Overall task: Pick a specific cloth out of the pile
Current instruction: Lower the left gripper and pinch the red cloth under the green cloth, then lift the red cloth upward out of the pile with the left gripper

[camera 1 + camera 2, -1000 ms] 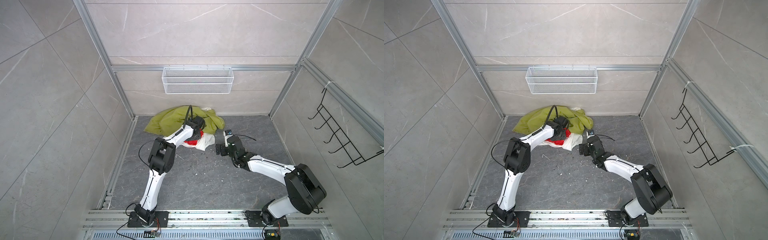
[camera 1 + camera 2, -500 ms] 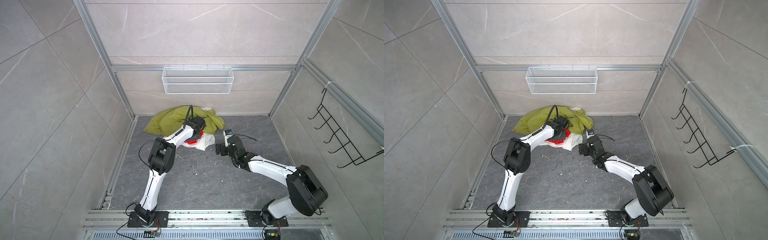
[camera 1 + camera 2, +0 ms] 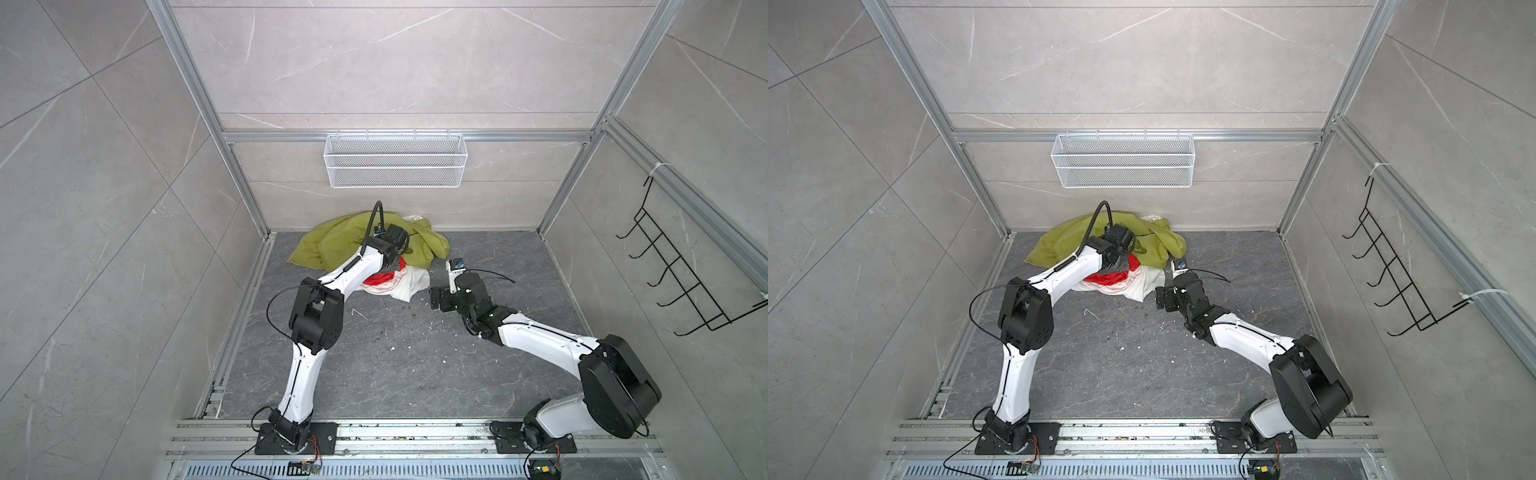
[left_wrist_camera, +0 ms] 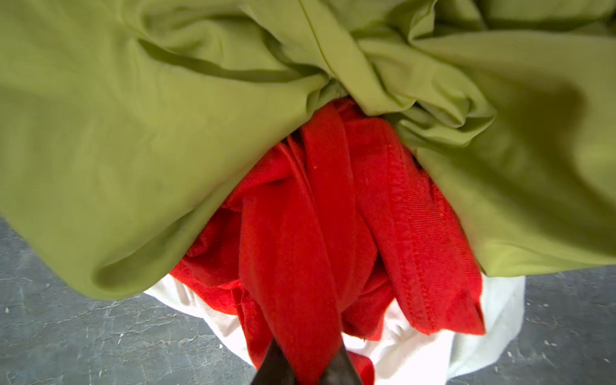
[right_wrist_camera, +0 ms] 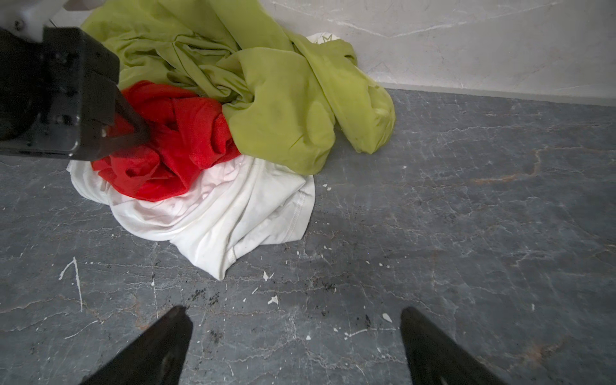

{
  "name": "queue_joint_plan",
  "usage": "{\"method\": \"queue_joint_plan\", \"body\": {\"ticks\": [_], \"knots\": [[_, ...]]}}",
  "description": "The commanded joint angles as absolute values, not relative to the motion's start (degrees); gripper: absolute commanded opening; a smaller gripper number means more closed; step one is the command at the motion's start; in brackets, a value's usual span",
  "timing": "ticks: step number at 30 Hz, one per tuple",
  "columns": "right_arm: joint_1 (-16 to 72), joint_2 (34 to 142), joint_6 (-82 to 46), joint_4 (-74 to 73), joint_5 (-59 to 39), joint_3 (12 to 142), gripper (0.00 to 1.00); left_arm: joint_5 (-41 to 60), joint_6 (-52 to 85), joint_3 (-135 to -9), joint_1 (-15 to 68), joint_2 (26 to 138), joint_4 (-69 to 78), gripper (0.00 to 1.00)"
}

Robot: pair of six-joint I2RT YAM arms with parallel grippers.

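Left end effector is closed on a bunched fold of the red cloth; in the left wrist view a red band runs straight in between the two dark fingertips. The grip sits on the exposed near part of the cloth, probably because that is the only red fabric clear of the other layers.

Red cloth location: in the pile near the back wall, lying on the white cloth, with its far end tucked under the olive-green cloth. How much red is buried under the green cannot be told from any view.

Right end effector is fully spread and holds nothing. It hangs low over bare bench, just short of the white cloth's edge. Judgement: it stands by facing the pile, placed to pin the white or green fabric if either drags.

Step in hand: grasp made, extraction not yet done. Risk: pulling up may lift the green fold draped over the red.
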State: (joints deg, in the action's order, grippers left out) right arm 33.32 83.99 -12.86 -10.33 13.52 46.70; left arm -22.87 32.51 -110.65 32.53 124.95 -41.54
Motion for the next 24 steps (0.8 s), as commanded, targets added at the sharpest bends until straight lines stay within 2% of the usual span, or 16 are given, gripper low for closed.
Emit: {"method": "queue_joint_plan", "body": {"ticks": [1, 24], "knots": [[33.87, 82.35, -12.99, -10.28, 14.59, 46.23, 1.00, -25.40, 31.11, -110.53, 32.67, 119.93, -40.78, 0.00], [35.59, 82.70, -11.45, -11.07, 15.11, 48.33, 1.00, -25.66, 26.25, -112.86, 32.61, 115.61, -37.80, 0.00]]}}
